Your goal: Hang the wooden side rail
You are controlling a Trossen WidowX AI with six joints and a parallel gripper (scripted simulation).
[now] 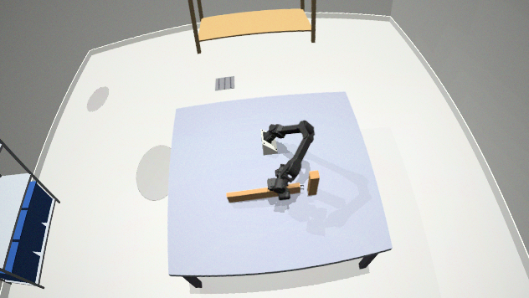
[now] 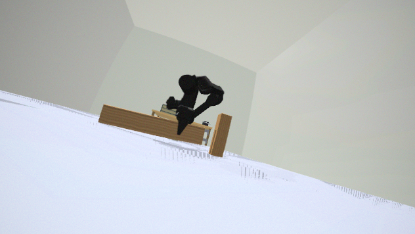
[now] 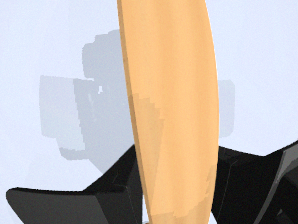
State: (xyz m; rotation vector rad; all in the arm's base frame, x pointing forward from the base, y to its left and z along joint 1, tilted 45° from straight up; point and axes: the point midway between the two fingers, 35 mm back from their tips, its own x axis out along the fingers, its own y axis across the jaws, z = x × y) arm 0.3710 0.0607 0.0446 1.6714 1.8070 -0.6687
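The black parallel-jaw gripper [image 1: 284, 192] [image 2: 179, 131] [image 3: 161, 147] pinches the long brown wooden rail [image 1: 251, 194] [image 2: 141, 125] [image 3: 170, 75], its steel-hooked end pointing about three o'clock in the top view, just short of the upright wooden post [image 1: 313, 184] [image 2: 220, 135]; its long axis runs nine to three.

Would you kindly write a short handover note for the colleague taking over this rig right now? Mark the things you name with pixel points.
Pincer [image 1: 284, 193] [image 2: 179, 133] [image 3: 161, 147]: shut on the wooden rail [image 1: 247, 195] [image 2: 141, 126] [image 3: 170, 75], nearer its hook end.
Post [image 1: 313, 184] [image 2: 220, 135]: upright on the table, a gap from the steel hooks [image 1: 301, 187].
Done: rail gripped, hooks facing the post.
Left: seat both hooks on the pins, far end on the table; release; move away.
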